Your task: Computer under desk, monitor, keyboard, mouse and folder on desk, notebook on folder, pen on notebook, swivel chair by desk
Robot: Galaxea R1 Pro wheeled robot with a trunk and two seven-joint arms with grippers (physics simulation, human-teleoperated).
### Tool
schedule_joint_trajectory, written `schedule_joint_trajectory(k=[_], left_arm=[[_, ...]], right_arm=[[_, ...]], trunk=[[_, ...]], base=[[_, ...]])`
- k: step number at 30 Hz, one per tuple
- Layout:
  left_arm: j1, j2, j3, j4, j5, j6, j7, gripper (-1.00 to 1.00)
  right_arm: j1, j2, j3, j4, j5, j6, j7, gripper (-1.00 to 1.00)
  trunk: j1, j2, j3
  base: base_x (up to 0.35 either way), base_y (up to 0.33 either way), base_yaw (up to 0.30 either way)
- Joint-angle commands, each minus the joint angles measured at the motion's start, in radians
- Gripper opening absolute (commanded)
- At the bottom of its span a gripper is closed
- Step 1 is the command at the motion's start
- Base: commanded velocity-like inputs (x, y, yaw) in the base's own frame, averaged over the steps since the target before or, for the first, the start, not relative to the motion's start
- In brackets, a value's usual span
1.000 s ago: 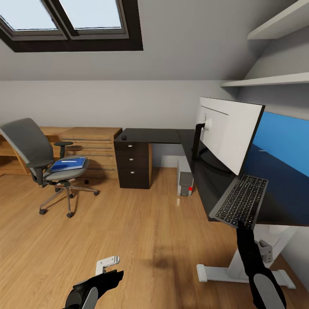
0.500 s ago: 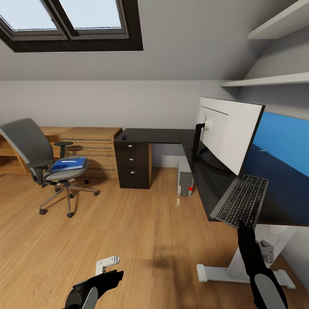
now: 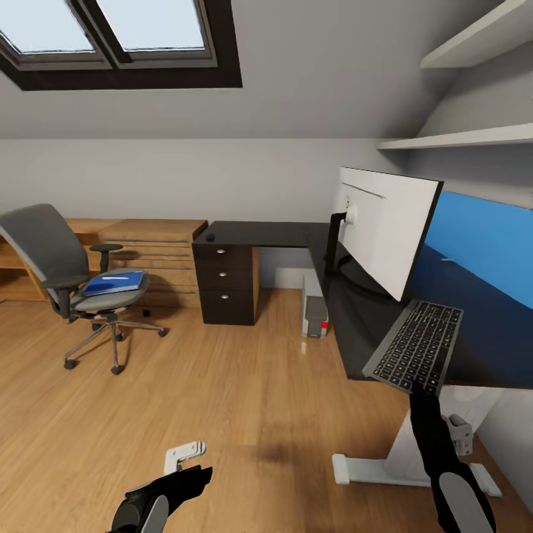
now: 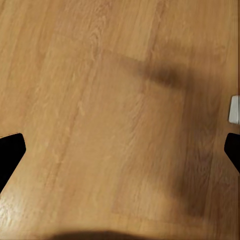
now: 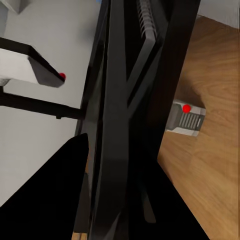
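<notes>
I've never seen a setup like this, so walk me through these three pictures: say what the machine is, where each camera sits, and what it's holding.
This is a simulated wheeled robot with two arms, steered by a person. The wide picture comes from a camera on its head, looking over an attic bedroom. Each of the other two pictures comes from a camera near one gripper.

The right gripper holds the keyboard by its near end, at the front edge of the black desk. On the desk stands the monitor, white back toward us. The right wrist picture looks along the keyboard edge-on.

The left gripper hangs open and empty over the wood floor.

Under the desk stands the grey computer. Across the room, the swivel chair carries the blue folder.
</notes>
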Motion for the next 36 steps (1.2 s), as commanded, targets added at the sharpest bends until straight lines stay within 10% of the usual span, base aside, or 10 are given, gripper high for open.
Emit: schedule_joint_trajectory(k=[1, 19, 36], left_arm=[[0.0, 0.0, -0.001, -0.002, 0.01, 0.003, 0.009, 1.0], [0.0, 0.002, 0.002, -0.001, 0.012, 0.005, 0.007, 1.0], [0.0, 0.002, 0.004, 0.005, 0.014, 0.006, 0.009, 1.0]], right_arm=[[0.0, -0.001, 0.001, 0.0, -0.011, -0.005, -0.004, -1.0], [0.0, -0.001, 0.001, -0.015, -0.011, -0.006, -0.002, -1.0], [0.0, 0.003, -0.033, -0.028, -0.011, -0.011, -0.001, -1.0]], trunk=[[0.0, 0.0, -0.001], [0.0, 0.0, -0.001], [-0.065, 0.119, 0.052]], base=[[-0.03, -0.155, 0.0], [-0.054, -0.076, 0.0], [-0.001, -0.002, 0.0]])
